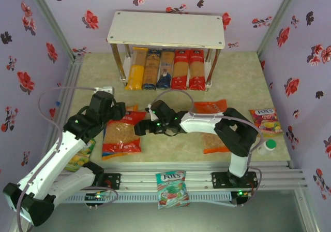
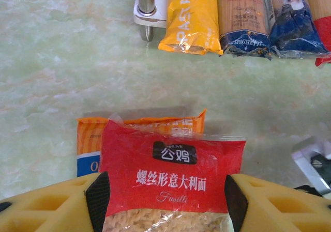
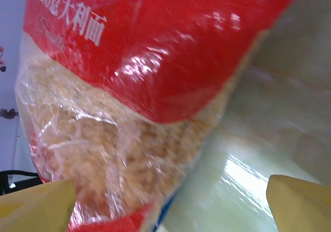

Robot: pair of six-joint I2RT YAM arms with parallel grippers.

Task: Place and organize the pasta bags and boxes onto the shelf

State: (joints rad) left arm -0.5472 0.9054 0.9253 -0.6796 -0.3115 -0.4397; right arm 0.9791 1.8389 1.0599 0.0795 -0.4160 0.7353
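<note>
From above, the red fusilli bag [image 1: 122, 134] sits before the shelf [image 1: 166, 29], toward its left end. The left gripper [image 1: 119, 116] is over the bag's shelf-side end, and the right gripper [image 1: 138, 128] is wide open beside it.

Left wrist view: the pads [image 2: 98, 203] frame the bag from above, so it is not gripped yet.

Right wrist view: the open fingers [image 3: 36, 206] flank one corner.

I would keep the bag level while raising it onto the shelf.

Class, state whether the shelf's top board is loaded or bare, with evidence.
Bare: the top board shows plain white; five spaghetti packs lie beneath it.

The red bag [image 2: 170, 175] hides most of a second bag [image 2: 89, 139].
</note>
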